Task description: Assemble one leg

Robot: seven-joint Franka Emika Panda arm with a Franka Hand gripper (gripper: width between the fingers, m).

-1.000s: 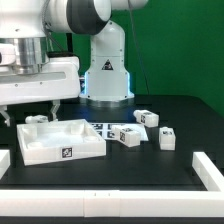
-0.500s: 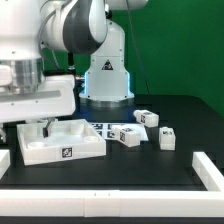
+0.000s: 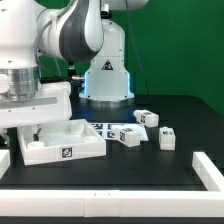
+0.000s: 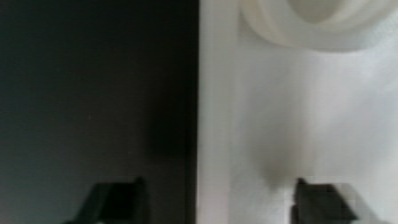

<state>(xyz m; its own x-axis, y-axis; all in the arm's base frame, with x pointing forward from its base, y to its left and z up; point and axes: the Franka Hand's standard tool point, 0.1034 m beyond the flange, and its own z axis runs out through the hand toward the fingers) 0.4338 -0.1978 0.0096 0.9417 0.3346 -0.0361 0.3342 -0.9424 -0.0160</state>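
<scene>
Fingers (image 4: 121,200) of the hand (image 3: 36,128) are spread wide apart and hold nothing. The hand hangs low over the back corner of the big white tray (image 3: 40,152), at the exterior view's left. In the wrist view, the tray's edge runs between the two fingers, with the black table (image 3: 120,170) on one side. The leg (image 3: 128,137) is a small white block with black-and-white square tags on it. It lies on the table near the tray, toward the exterior view's right. Two other blocks (image 3: 147,118) like it lie close by.
</scene>
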